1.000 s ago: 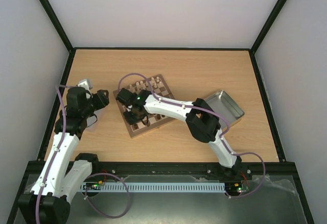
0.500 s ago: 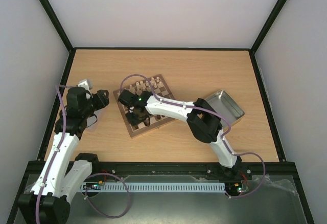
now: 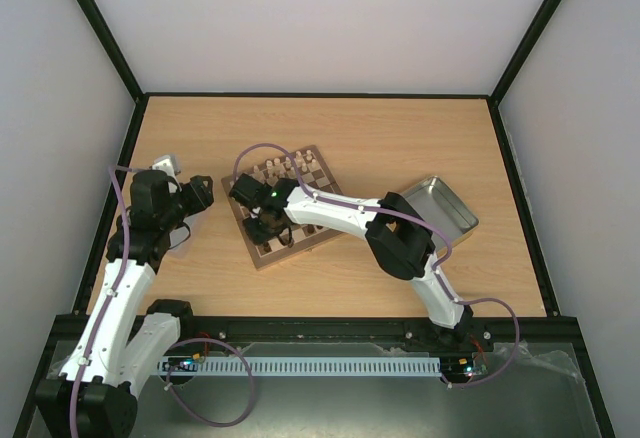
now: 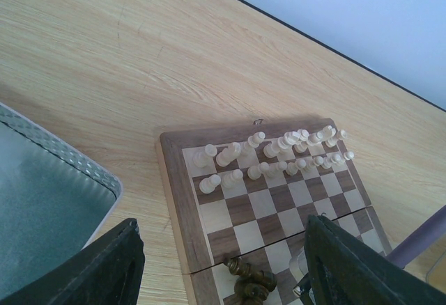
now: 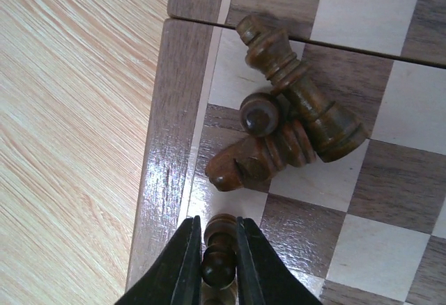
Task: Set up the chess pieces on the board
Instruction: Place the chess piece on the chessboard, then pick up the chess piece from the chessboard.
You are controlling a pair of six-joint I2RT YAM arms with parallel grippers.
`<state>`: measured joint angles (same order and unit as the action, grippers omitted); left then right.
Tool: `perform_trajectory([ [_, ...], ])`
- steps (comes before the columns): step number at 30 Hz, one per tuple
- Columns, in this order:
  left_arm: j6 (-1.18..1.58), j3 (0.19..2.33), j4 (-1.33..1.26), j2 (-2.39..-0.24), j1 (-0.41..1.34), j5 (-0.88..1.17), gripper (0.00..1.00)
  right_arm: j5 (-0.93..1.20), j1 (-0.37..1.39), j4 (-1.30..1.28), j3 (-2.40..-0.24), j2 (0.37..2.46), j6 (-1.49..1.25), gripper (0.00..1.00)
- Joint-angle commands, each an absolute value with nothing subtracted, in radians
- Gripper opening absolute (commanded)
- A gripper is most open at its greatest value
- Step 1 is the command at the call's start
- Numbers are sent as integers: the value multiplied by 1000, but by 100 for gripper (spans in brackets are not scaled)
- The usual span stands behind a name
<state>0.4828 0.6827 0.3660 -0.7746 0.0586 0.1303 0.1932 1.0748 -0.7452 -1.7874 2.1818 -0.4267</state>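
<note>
**Right gripper** (image 5: 217,260): the two fingers (image 5: 182,270) are clamped on the sides of a small dark brown turned wooden chess piece (image 5: 219,249). The piece is upright, over a square next to the left border of the square wooden chessboard with tan and brown checks (image 3: 310,230). Whether its base touches the board cannot be told.

**Adjacent pieces:** a cluster of three more dark brown wooden pieces (image 5: 289,120) sits just beyond the clamped piece. Two of them lie on their sides and touch. One small round-headed piece stands between them.

**Left gripper** (image 4: 223,249): the fingers (image 4: 97,270) stand wide apart with nothing between them. It hangs over the light wooden table (image 3: 380,138), left of the board.

**Cream set:** the cream-coloured wooden chess pieces (image 4: 272,153) stand in two rows along the far edge of the board.

**Other items:**
- A silver rectangular metal tray (image 3: 462,220) lies on the table, right of the board.
- A second grey metal tray (image 4: 77,167) lies near the left edge of the table, beside the left gripper.
</note>
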Motion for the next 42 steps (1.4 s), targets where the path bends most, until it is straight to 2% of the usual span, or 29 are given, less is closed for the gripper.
perform_trajectory([
  [1, 480, 669, 363, -766, 61, 135, 65, 198, 1082, -728, -1791, 2167, -433, 16],
  [9, 478, 670, 360, -766, 61, 147, 65, 196, 1082, -711, -1793, 2142, -454, 29],
  [15, 478, 667, 359, -766, 61, 149, 65, 74, 1080, -668, -1741, 2049, -501, 29],
  [20, 479, 664, 359, -763, 60, 151, 65, -25, 1066, -615, -1606, 1930, -546, 30],
  [30, 476, 658, 364, -767, 45, 162, 65, 34, 1062, -651, -1401, 1855, -508, 29],
  [42, 474, 655, 363, -770, 33, 173, 65, 78, 1063, -654, -1410, 1926, -471, 31],
])
